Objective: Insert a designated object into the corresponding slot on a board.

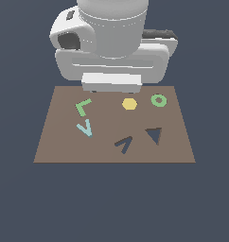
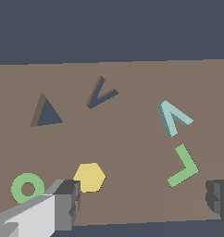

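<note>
The tool (image 2: 144, 203) hangs wide open and holds nothing. The teal chevron (image 1: 85, 127) lies flat on the board (image 1: 55, 146) near its exterior-view left edge, apart from the chevron slot (image 1: 123, 143). No writing shows anywhere.

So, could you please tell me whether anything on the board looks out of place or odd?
Nothing looks damaged or spilled. The teal chevron piece lies flat on the brown board, apart from its dark chevron slot and not yet inserted. The green L piece, yellow hexagon and green ring lie flat too.
</note>
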`<state>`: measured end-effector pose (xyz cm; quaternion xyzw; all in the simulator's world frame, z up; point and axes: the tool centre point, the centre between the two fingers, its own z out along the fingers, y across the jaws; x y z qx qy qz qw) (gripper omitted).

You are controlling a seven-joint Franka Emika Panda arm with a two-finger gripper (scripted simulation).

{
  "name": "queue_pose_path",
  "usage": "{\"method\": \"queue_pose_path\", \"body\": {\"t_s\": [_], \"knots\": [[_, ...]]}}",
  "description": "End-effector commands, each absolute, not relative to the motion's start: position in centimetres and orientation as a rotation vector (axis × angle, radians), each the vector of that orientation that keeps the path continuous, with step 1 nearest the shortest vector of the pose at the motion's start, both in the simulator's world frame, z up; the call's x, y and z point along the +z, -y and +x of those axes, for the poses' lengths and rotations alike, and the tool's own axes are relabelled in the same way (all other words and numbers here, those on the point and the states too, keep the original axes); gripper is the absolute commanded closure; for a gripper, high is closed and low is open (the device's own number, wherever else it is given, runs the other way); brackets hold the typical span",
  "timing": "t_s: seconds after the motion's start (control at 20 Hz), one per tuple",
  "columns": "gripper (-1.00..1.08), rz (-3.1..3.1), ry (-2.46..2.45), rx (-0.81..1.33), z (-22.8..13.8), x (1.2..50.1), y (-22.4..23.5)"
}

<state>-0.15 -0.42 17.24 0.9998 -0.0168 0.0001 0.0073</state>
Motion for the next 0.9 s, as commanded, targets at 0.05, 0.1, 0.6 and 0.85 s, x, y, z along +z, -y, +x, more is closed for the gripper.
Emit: {"method": "queue_pose_path", "body": {"t_s": [0.05,0.1,0.6,0.85], "knots": [[-0.92,3.127,0.051,0.000,-0.1,17.2,0.4],[-0.92,3.127,0.049,0.000,-0.1,17.2,0.5],[-0.92,3.128,-0.065,0.001,0.1,15.8,1.6],[-0.92,3.125,-0.184,0.001,0.4,14.3,2.8]]}}
